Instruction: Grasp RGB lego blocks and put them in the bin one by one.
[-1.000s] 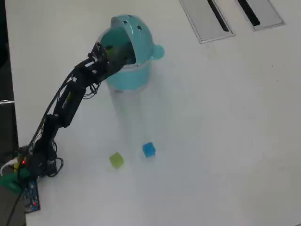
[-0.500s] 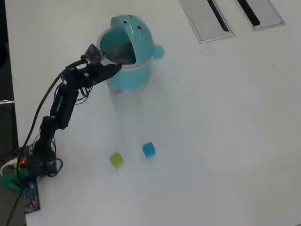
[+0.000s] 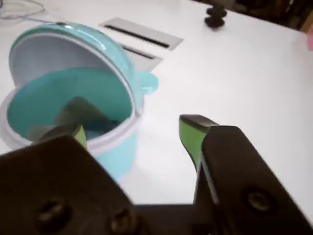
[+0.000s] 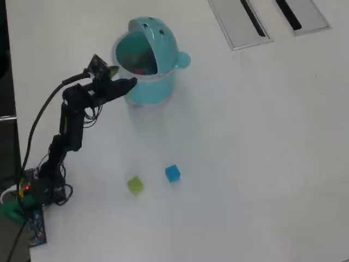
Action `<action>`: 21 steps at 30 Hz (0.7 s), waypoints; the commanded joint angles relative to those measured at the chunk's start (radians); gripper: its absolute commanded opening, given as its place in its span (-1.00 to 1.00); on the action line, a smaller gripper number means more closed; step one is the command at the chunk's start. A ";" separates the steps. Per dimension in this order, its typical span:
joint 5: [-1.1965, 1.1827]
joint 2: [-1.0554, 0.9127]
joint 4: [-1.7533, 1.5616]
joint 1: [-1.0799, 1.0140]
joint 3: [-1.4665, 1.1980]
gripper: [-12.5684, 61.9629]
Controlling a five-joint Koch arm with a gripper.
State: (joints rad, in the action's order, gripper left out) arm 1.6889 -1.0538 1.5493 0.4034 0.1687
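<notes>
The teal bin (image 4: 155, 90) stands at the back of the table with its domed lid flipped open. A small red patch (image 4: 140, 71) shows inside it, seemingly the red block. The yellow-green block (image 4: 134, 185) and the blue block (image 4: 172, 173) lie apart on the table well in front of the bin. My gripper (image 4: 124, 76) hovers just left of the bin's rim, open and empty. In the wrist view the bin (image 3: 117, 156) is at the left, and my gripper (image 3: 134, 133) shows green pads (image 3: 191, 137) spread wide with nothing between them.
Two grey slotted panels (image 4: 240, 22) (image 4: 302, 13) are set into the table at the back right. A dark knob-like object (image 3: 215, 17) sits far off in the wrist view. The arm's base (image 4: 38, 188) is at the left edge.
The gripper has drawn back leftward out of the bin's mouth and now hovers beside the rim. The two blocks on the table have not moved.
</notes>
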 commanded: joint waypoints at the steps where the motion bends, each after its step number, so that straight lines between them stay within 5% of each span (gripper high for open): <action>1: 0.009 -0.014 -0.003 -0.028 0.021 0.26; 21: 0.098 0.017 0.011 -0.365 0.026 0.26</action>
State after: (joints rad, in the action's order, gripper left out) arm 1.7856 -1.0247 1.5585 0.0506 0.1687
